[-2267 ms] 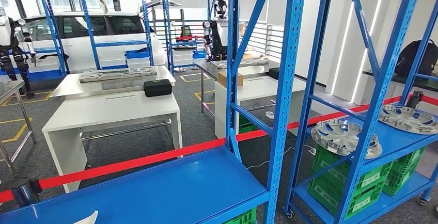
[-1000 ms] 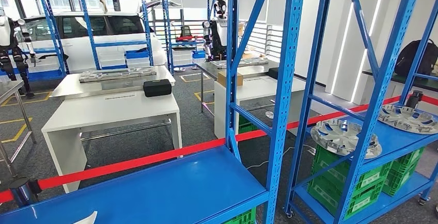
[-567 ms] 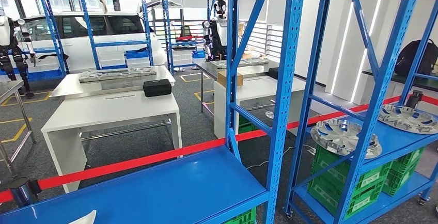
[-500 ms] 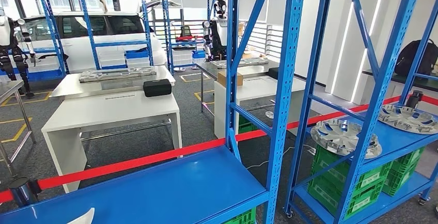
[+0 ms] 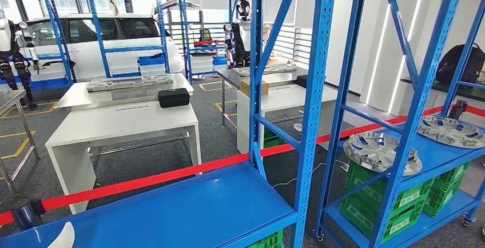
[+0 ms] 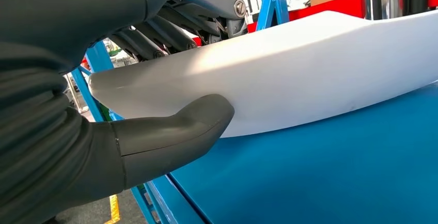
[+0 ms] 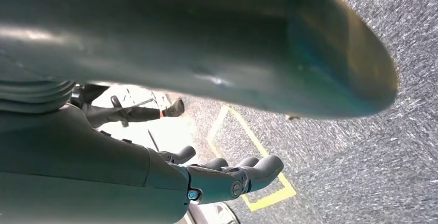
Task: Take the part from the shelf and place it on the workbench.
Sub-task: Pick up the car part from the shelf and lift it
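Note:
The part is a long white curved panel (image 6: 310, 74). My left hand (image 6: 103, 105) grips it at one end, with the thick thumb (image 6: 175, 136) on one face and the dark fingers (image 6: 170, 25) on the other. It hangs just above the blue shelf board (image 6: 335, 172). In the head view a white tip of the part (image 5: 57, 238) shows at the lower left, over the shelf board (image 5: 189, 208). The white workbench (image 5: 123, 125) stands beyond the shelf. My right hand (image 7: 227, 175) hangs over the grey floor, its fingers stretched out and holding nothing.
A red barrier tape (image 5: 171, 174) runs between shelf and workbench. Blue shelf uprights (image 5: 314, 111) rise just right of centre. Silver hubcaps (image 5: 377, 152) lie on the right shelf above green crates (image 5: 394, 202). A black case (image 5: 174, 97) sits on the workbench's far side.
The white tip of the part has slid to the left along the bottom edge of the head view. The rest of the scene is unchanged.

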### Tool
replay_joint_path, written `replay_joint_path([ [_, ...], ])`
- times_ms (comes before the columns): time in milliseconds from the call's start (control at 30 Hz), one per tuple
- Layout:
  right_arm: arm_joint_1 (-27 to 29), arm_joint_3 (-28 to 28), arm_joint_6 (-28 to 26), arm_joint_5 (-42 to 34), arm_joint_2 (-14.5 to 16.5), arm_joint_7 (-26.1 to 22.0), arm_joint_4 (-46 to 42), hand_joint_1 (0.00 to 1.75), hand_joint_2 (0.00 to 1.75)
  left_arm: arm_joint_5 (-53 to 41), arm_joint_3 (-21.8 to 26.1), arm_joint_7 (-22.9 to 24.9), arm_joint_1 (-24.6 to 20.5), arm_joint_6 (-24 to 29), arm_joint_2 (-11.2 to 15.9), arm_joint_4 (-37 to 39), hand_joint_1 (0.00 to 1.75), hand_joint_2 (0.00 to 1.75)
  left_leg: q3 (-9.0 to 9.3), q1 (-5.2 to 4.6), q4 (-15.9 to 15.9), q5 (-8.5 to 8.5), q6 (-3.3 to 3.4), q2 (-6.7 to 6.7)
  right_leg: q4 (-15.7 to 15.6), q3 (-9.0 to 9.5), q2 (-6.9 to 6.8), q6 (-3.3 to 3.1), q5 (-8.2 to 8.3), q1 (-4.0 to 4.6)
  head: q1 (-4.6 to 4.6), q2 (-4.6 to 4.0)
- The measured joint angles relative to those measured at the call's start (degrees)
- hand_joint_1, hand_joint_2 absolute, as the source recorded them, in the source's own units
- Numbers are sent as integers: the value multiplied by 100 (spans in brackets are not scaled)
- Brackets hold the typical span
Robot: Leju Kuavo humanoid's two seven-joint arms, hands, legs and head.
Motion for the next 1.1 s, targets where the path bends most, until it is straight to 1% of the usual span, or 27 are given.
replay_joint_path([
  [233,0,-27,-3,-22,1,-4,0,0,0,2,1,-21,0,-1,0,0,175,175,0,0,0,0,0,0,1,0,0,0,0,0,0,0],
  [333,0,-34,-17,-21,0,-17,0,0,0,4,4,-113,1,-24,1,0,175,44,0,0,0,0,0,0,1,0,-1,0,0,0,0,0],
  [367,0,-34,-22,-21,1,-22,0,0,0,7,4,-157,1,-42,1,0,175,44,0,0,0,0,0,0,1,1,-1,0,0,-1,0,0],
  [467,0,-35,-35,-21,1,-37,0,0,0,28,13,-293,2,-84,2,0,175,175,0,0,0,0,0,0,1,1,-3,0,0,-1,0,0],
  [600,0,-58,-43,-42,0,-152,0,0,0,131,86,-457,9,-69,-2,0,175,175,0,0,0,0,0,-1,1,2,-3,0,0,-1,0,0],
  [800,1,-140,-28,-152,0,-507,0,0,0,195,173,-567,19,-13,-7,-1,175,175,0,0,0,0,0,-2,1,3,-3,0,0,-1,0,0],
  [1000,1,-211,-28,-172,0,-631,0,0,0,11,188,-439,19,324,-8,-2,175,175,1,0,0,0,0,-1,1,2,-2,1,0,-1,0,0],
  [1100,3,-230,-30,-143,0,-646,0,0,0,-19,188,-372,-12,390,3,-3,175,175,0,0,0,0,0,1,1,0,0,1,0,-1,0,0],
])
